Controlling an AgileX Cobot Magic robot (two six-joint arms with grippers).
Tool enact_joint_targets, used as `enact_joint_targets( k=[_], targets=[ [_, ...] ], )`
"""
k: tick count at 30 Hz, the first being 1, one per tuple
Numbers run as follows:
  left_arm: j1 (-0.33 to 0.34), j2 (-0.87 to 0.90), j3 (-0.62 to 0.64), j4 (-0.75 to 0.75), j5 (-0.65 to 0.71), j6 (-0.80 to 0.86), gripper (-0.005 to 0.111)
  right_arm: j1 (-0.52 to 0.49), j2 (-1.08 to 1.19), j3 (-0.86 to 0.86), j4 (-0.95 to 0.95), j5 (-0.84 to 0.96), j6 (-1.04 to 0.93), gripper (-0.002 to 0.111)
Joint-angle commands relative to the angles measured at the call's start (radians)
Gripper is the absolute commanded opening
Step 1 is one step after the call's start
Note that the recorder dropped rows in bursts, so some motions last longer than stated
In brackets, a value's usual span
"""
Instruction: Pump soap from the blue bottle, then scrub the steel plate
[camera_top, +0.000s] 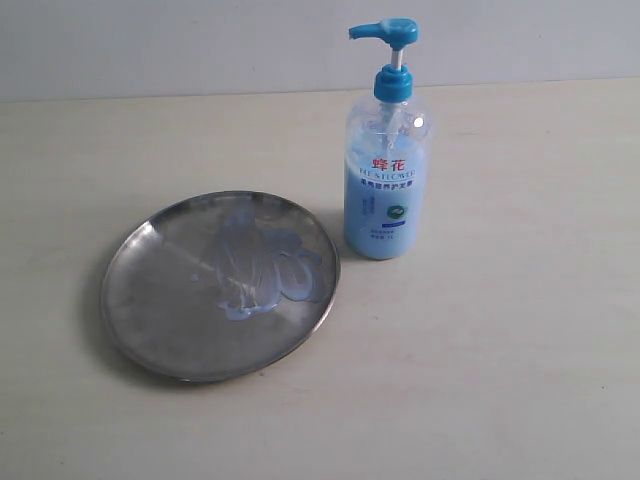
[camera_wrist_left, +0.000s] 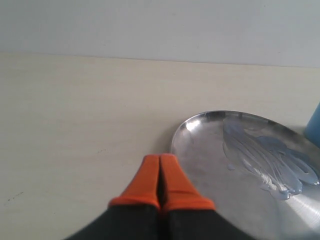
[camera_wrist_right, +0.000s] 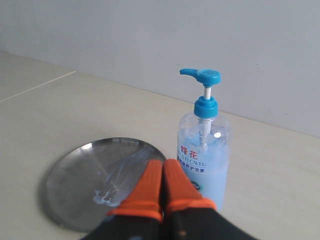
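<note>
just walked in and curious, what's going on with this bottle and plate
Nothing is being handled right now. The blue bottle stands upright beside the steel plate, which has soap smeared across it. The left gripper and the right gripper are both shut and empty, clear of both things.

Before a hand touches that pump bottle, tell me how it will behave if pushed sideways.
The bottle is tall on a narrow base, so a push near the pump head would probably tip it. It looks mostly full of liquid, so it is likely fairly heavy, and steadier if pushed low. Its smooth plastic may be slippery.
</note>
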Motion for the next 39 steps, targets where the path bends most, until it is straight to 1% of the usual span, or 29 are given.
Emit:
enact_joint_targets(
  k=[1, 9, 17, 20, 28, 29, 34, 39],
  targets=[
    [0.003, -0.005, 0.003, -0.002, -0.007, -0.002, 0.000, -0.005, -0.003, 0.005, -0.010, -0.017, -0.001, 0.000],
    [0.003, -0.005, 0.003, -0.002, -0.007, -0.002, 0.000, -0.005, -0.003, 0.009, -0.009, 0.024, -0.001, 0.000],
    [0.003, -0.005, 0.003, -0.002, -0.007, -0.002, 0.000, -0.020, -0.071, 0.133, -0.021, -0.054, -0.001, 0.000],
    [0.003, -0.005, 0.003, -0.002, -0.007, -0.002, 0.000, -0.063, -0.134, 0.192, -0.021, -0.067, 0.004, 0.000],
    [0.003, -0.005, 0.003, -0.002, -0.007, -0.002, 0.000, -0.222, -0.287, 0.305, -0.064, -0.072, 0.082, 0.000],
    [0.003, -0.005, 0.003, -0.002, -0.007, -0.002, 0.000, -0.258, -0.314, 0.324, -0.064, -0.072, 0.084, 0.000],
    [0.003, -0.005, 0.003, -0.002, -0.007, -0.002, 0.000, -0.363, -0.376, 0.373, -0.080, -0.065, 0.107, 0.000],
    [0.003, -0.005, 0.003, -0.002, -0.007, -0.002, 0.000, -0.414, -0.376, 0.405, -0.155, -0.070, 0.211, 0.000]
  ],
)
